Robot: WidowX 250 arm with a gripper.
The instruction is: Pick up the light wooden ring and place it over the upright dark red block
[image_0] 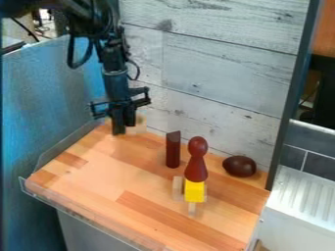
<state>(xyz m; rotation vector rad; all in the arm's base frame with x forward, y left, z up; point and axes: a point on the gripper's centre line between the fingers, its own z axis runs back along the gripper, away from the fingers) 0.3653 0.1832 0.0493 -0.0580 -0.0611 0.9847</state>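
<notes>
Claw (124, 128) of yours hangs down low at the far left of the wood top (98, 171), close to the back wall (222, 78). It is nearly closed, but you can't tell from here if it grips something. Just to its right you can see a pale block (140, 125), partly behind it.

Farther right, well apart from your claw, a dark red stick (173, 150) stands up tall. Next to it, a bit nearer to you, is a dark red pin (196, 169) with a round top. It looks like it stands on a yellow block (194, 191). Pale wood bits (177, 188) poke out on the left of the yellow block and under it. A dark brown egg (239, 166) lies to the far right, by the wall. Left of your wood top is a blue board (49, 103).
</notes>
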